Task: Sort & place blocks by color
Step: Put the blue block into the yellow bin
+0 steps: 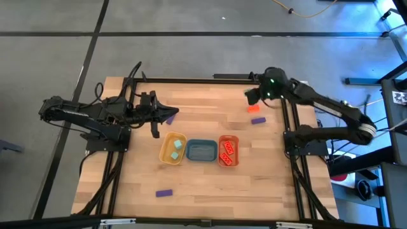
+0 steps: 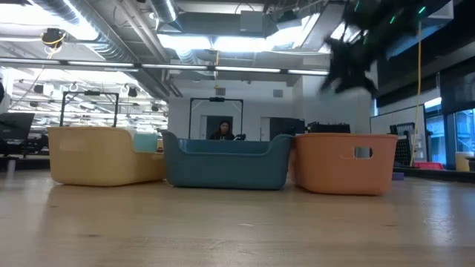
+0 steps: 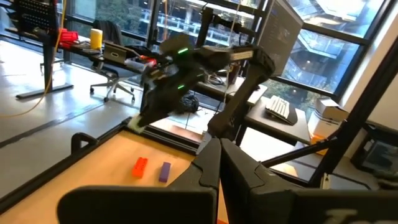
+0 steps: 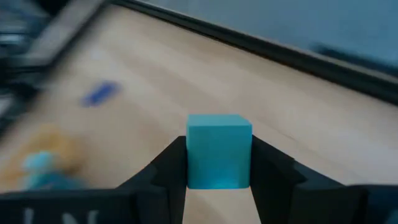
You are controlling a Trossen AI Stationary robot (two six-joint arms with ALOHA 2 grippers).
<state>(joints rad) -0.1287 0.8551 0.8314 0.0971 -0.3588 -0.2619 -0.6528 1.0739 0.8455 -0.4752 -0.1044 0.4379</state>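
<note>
A mint-green cube (image 4: 219, 149) sits clamped between the two dark fingers of the right gripper (image 4: 219, 177), lifted clear of the wooden table (image 1: 203, 121). In the high view that gripper (image 1: 256, 95) hangs over the table's far right part. Just below and beside it lie an orange-red brick (image 1: 254, 108) and a purple bar (image 1: 257, 120), near each other but apart. Farther from the right gripper, toward the table's middle, stand three trays in a row: the orange tray (image 1: 220, 151) nearest, holding two orange-red bricks (image 1: 228, 151); then the blue tray (image 1: 201, 143); then the yellow tray (image 1: 167, 141), holding two mint-green cubes (image 1: 175, 149). Another purple bar (image 1: 164, 193) lies well apart from everything, near the front edge on the left side. The left gripper (image 1: 166, 115) waits over the table's left part, beyond the yellow tray, its fingers closed together on nothing that shows.
</note>
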